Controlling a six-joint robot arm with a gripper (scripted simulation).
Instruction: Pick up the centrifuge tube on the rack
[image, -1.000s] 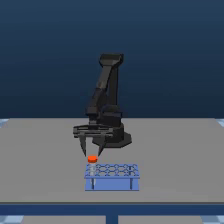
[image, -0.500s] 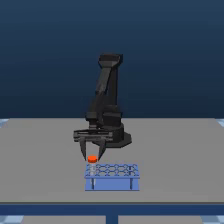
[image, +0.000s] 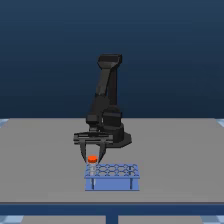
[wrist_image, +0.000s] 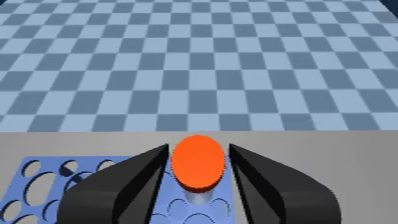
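Wrist view: centrifuge tube (wrist_image: 197, 162) orange cap between spread claw (wrist_image: 198, 172) fingers, ungripped, above rack (wrist_image: 44, 187).

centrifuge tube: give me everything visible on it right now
The centrifuge tube is slender and whitish-translucent, with a round orange-red cap. It stands upright in a hole at the rack's end on the exterior view's left, cap above the rack top. The gripper straddles the cap, one dark finger on each side with narrow gaps showing in the wrist view. The lower body is hidden.

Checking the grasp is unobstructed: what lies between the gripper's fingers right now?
Only the centrifuge tube's orange cap sits between the gripper's dark fingers, above the rack; the wrist view shows it.
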